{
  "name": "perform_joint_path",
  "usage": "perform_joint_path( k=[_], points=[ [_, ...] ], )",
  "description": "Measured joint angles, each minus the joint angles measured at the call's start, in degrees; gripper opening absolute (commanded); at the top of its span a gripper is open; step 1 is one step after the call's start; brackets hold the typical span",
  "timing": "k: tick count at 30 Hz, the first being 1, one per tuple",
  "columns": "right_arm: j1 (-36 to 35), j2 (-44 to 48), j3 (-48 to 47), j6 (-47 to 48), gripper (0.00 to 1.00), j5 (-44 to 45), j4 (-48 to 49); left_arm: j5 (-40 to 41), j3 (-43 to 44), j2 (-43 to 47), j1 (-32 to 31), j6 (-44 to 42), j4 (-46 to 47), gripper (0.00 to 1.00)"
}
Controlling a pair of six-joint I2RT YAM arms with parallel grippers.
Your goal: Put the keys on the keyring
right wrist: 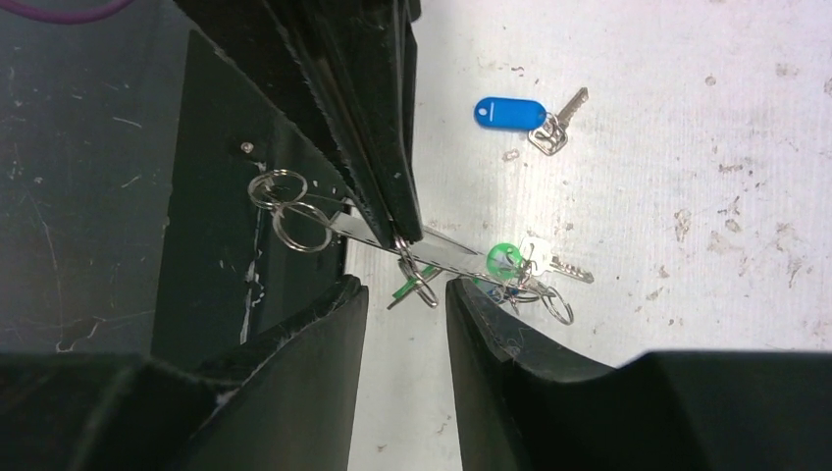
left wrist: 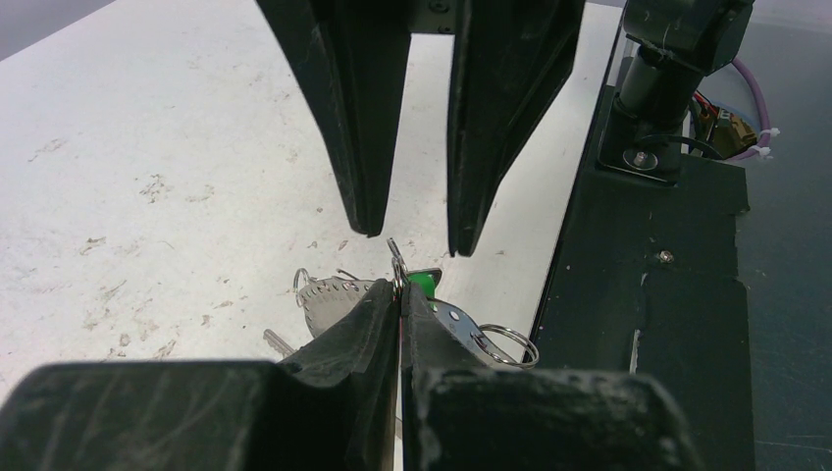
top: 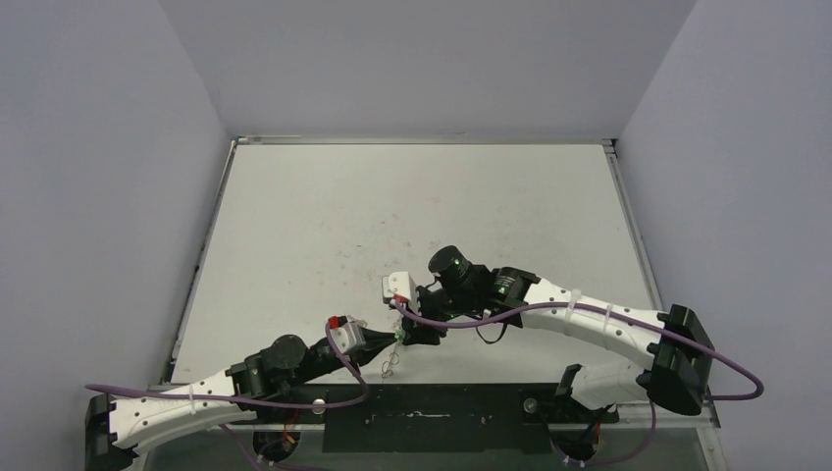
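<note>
We are pinching the keyring (right wrist: 446, 250) in our pressed-together left hand (left wrist: 400, 294). Our right hand (right wrist: 404, 289) is hovering spread at its six o'clock. One green key (right wrist: 500, 260) is touching the ring, and the blue key (right wrist: 510, 113) is lying on the surface (right wrist: 687, 196) at one o'clock.

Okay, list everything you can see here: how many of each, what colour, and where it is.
blue key: one, blue head, loose on the table, apart from the rest.
green keys: two green heads show, at the keyring by the gripper tips.
keyring: one, silvery, pinched near the table's near edge.
small rings: two, silver, at the keyring's end over the black plate.
table: one, white, scuffed.
black plate: one, along the table's near edge.
cables: two, purple, one along each arm.
left gripper: shut on the keyring.
right gripper: open, facing the left gripper.
</note>
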State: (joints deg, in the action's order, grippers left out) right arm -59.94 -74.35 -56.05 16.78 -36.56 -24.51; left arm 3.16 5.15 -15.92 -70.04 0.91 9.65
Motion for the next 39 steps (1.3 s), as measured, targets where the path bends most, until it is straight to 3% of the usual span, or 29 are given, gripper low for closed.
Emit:
perform_joint_path(
  k=[10,29,31,35,39],
  points=[
    [2.5,-3.7,1.7,0.9,0.00,-1.5,1.9,-0.3,0.0,0.0,0.0,0.0,0.0,0.00],
    [3.3,-5.8,3.1,0.1,0.00,-5.3,3.2,-0.4,0.0,0.0,0.0,0.0,0.0,0.00],
    [3.3,-5.9,3.1,-0.4,0.05,-5.3,3.5,-0.4,0.0,0.0,0.0,0.0,0.0,0.00],
    [3.3,-5.7,3.6,-1.9,0.45,-3.8,4.4,-0.4,0.0,-0.1,0.0,0.0,0.0,0.00],
    [3.4,-2.2,7.1,-4.1,0.70,1.7,5.7,-0.3,0.0,-1.7,0.0,0.1,1.6,0.00]
  ],
)
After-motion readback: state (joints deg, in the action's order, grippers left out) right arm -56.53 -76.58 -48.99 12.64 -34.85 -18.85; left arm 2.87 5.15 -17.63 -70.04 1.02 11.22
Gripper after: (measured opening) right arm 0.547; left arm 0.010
